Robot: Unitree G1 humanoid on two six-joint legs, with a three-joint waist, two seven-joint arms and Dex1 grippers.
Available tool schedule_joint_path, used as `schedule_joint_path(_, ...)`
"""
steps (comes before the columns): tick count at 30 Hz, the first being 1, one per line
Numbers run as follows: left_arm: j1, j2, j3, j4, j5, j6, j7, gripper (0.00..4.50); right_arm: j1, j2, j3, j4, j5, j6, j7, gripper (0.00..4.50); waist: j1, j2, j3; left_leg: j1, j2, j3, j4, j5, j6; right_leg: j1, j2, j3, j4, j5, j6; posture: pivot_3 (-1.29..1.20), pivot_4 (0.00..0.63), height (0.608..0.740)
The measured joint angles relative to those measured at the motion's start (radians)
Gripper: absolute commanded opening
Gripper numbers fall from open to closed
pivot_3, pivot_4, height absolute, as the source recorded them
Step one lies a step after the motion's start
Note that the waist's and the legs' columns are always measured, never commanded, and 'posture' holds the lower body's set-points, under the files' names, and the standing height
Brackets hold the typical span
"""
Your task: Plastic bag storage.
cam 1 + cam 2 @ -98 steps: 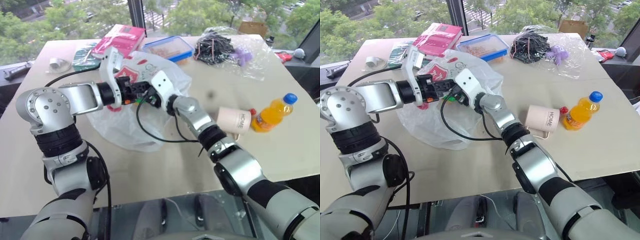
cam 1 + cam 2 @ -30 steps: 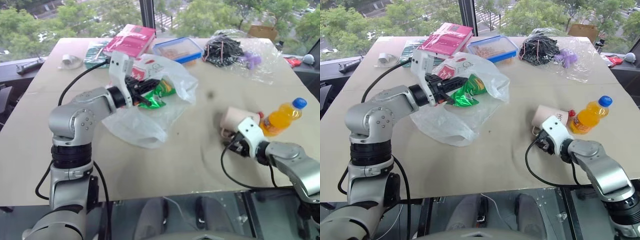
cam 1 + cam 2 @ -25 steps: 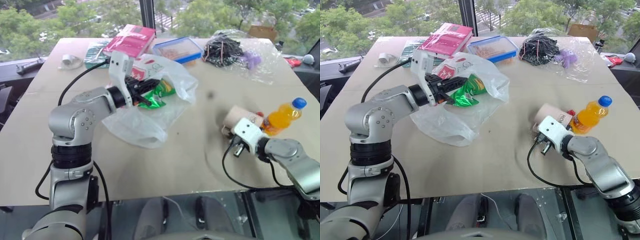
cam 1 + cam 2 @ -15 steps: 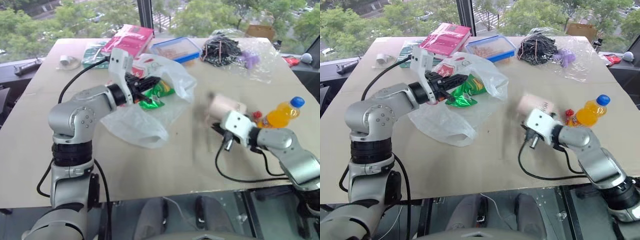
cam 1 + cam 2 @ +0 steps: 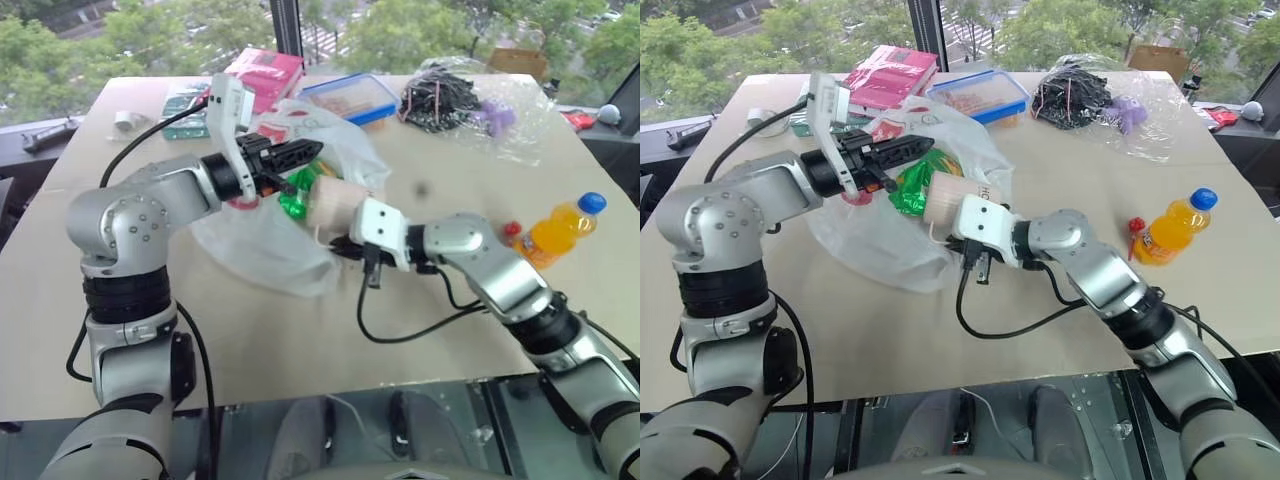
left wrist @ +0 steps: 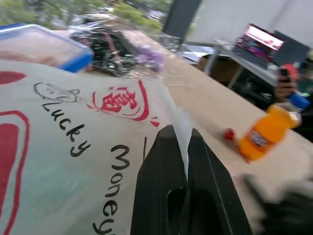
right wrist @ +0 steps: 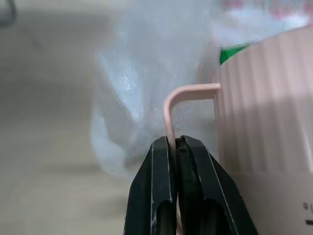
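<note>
Thin crinkly translucent plastic bag (image 5: 890,240), ribbed matt pink mug (image 5: 945,198) – smooth matt table (image 5: 1060,300)

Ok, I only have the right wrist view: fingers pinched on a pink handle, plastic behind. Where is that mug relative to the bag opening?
Observer: The mug hangs at the plastic bag's mouth, beside a green packet inside.
Operator: Is the mouth being held open?
Observer: Yes, the left gripper is shut on the bag's upper edge, lifting it.
Operator: Anything left on the table to pack?
Observer: An orange drink bottle lies to the right, with a small red thing beside it.
</note>
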Motion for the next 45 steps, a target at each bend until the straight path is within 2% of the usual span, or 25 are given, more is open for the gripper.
schedule_joint_path(2, 0.025, 0.023, 0.013, -0.037, -0.041, 0.04, -0.005, 0.0, -0.086, 0.081, 0.025, 0.181, -0.046, -0.115, 0.013, 0.04, -0.007, 0.001, 0.0, 0.0, 0.0, 0.001, -0.001, 0.0, 0.0, -0.001, 0.0, 0.001, 0.0, 0.0, 0.0, 0.0, 0.15, 0.74)
schedule_joint_path(5, 0.041, 0.023, 0.014, -0.055, -0.063, 0.057, 0.002, 0.0, -0.164, 0.147, 0.052, 0.31, -0.098, -0.236, 0.027, 0.04, -0.011, 0.001, 0.0, 0.0, 0.0, 0.0, -0.001, 0.0, -0.001, -0.001, 0.001, 0.0, 0.001, 0.0, 0.0, 0.0, 0.15, 0.74)
schedule_joint_path(9, 0.053, 0.021, 0.04, -0.086, -0.085, 0.068, 0.038, 0.0, -0.259, 0.306, 0.094, 0.521, -0.168, -0.442, 0.04, 0.04, -0.02, 0.001, 0.0, 0.0, 0.001, 0.0, -0.002, 0.0, -0.001, -0.002, 0.0, 0.0, 0.001, 0.0, 0.0, 0.0, 0.15, 0.74)
schedule_joint_path(14, 0.069, -0.004, 0.038, -0.09, -0.07, 0.064, 0.111, 0.0, -0.293, 0.409, 0.118, 0.631, -0.223, -0.609, 0.062, 0.04, -0.022, 0.001, 0.0, 0.0, 0.0, -0.001, -0.002, 0.001, -0.002, -0.002, -0.001, 0.0, 0.002, 0.0, 0.0, 0.0, 0.15, 0.74)
schedule_joint_path(19, 0.073, -0.03, 0.037, -0.094, -0.073, 0.061, 0.149, 0.0, -0.35, 0.475, 0.12, 0.827, -0.272, -0.652, 0.046, 0.04, -0.023, 0.001, 0.001, 0.001, 0.0, -0.002, -0.002, 0.002, -0.004, -0.002, -0.001, 0.0, 0.005, 0.0, -0.001, 0.0, 0.15, 0.74)
schedule_joint_path(21, 0.08, -0.038, 0.036, -0.096, -0.074, 0.06, 0.157, 0.0, -0.377, 0.485, 0.102, 0.914, -0.291, -0.659, 0.008, 0.71, -0.023, 0.001, 0.001, 0.001, 0.0, -0.002, -0.002, 0.002, -0.005, -0.003, -0.001, 0.0, 0.006, 0.0, -0.001, 0.0, 0.15, 0.74)
schedule_joint_path(24, 0.082, -0.05, 0.038, -0.096, -0.074, 0.053, 0.179, 0.0, -0.421, 0.476, 0.065, 1.034, -0.331, -0.683, -0.103, 1.97, -0.023, 0.001, 0.001, 0.001, 0.0, -0.002, -0.002, 0.003, -0.006, -0.004, -0.001, 0.0, 0.007, 0.0, -0.001, 0.0, 0.15, 0.74)
schedule_joint_path(27, 0.082, -0.052, 0.052, -0.096, -0.074, 0.04, 0.193, 0.0, -0.423, 0.421, 0.049, 1.042, -0.369, -0.721, -0.173, 3.52, -0.025, 0.001, 0.001, 0.001, 0.0, -0.001, -0.003, 0.003, -0.006, -0.004, -0.001, 0.0, 0.007, 0.0, -0.001, 0.0, 0.15, 0.74)
schedule_joint_path(28, 0.082, -0.052, 0.054, -0.096, -0.073, 0.039, 0.194, 0.0, -0.418, 0.41, 0.041, 1.035, -0.372, -0.728, -0.176, 3.96, -0.026, 0.001, 0.001, 0.001, 0.0, -0.001, -0.004, 0.003, -0.006, -0.005, -0.001, 0.0, 0.007, 0.0, -0.001, 0.0, 0.15, 0.74)
schedule_joint_path(32, 0.081, -0.07, 0.052, -0.08, -0.068, 0.021, 0.207, 0.0, -0.315, 0.338, -0.002, 0.842, -0.338, -0.713, -0.098, 3.96, -0.026, 0.001, 0.001, 0.001, 0.0, -0.001, -0.005, 0.003, -0.006, -0.005, -0.001, 0.0, 0.006, 0.0, -0.001, 0.0, 0.15, 0.74)
schedule_joint_path(35, 0.078, -0.079, 0.035, -0.051, -0.043, -0.009, 0.216, 0.0, -0.157, 0.278, -0.05, 0.541, -0.26, -0.551, -0.024, 3.96, -0.024, 0.002, 0.001, 0.0, 0.0, -0.001, -0.005, 0.003, -0.006, -0.005, -0.001, 0.0, 0.006, 0.0, -0.001, 0.0, 0.15, 0.74)
schedule_joint_path(36, 0.079, -0.079, 0.035, -0.049, -0.04, -0.012, 0.217, 0.0, -0.143, 0.271, -0.056, 0.514, -0.251, -0.531, -0.017, 3.96, -0.024, 0.002, 0.001, 0.0, 0.0, -0.001, -0.005, 0.003, -0.006, -0.005, -0.002, 0.0, 0.006, 0.0, -0.001, 0.0, 0.15, 0.74)
schedule_joint_path(37, 0.078, -0.083, 0.032, -0.037, -0.029, -0.022, 0.218, 0.0, -0.101, 0.243, -0.089, 0.399, -0.213, -0.422, -0.002, 3.96, -0.022, 0.002, 0.001, 0.0, 0.0, -0.001, -0.004, 0.003, -0.005, -0.005, -0.002, 0.0, 0.006, 0.0, -0.001, 0.0, 0.15, 0.74)
schedule_joint_path(38, 0.079, -0.086, 0.032, -0.033, -0.024, -0.03, 0.218, 0.0, -0.052, 0.216, -0.132, 0.26, -0.172, -0.307, 0.002, 4.5, -0.017, 0.001, 0.001, 0.0, 0.0, -0.001, -0.004, 0.003, -0.005, -0.004, -0.002, 0.0, 0.006, 0.0, -0.001, 0.0, 0.15, 0.74)
schedule_joint_path(41, 0.081, -0.097, 0.03, -0.018, -0.009, -0.051, 0.218, 0.0, 0.046, 0.139, -0.276, -0.091, -0.1, 0.0, -0.047, 4.5, -0.005, 0.001, 0.001, 0.0, 0.0, -0.001, -0.004, 0.002, -0.005, -0.004, -0.002, 0.0, 0.006, 0.0, -0.001, 0.0, 0.15, 0.74)
schedule_joint_path(45, 0.078, -0.107, 0.019, -0.001, 0.006, -0.066, 0.214, 0.0, 0.132, 0.135, -0.376, -0.298, -0.121, 0.228, -0.195, 4.5, 0.0, 0.001, 0.0, 0.001, 0.0, 0.0, -0.004, 0.002, -0.005, -0.005, -0.002, 0.001, 0.008, 0.0, -0.001, 0.0, 0.15, 0.74)
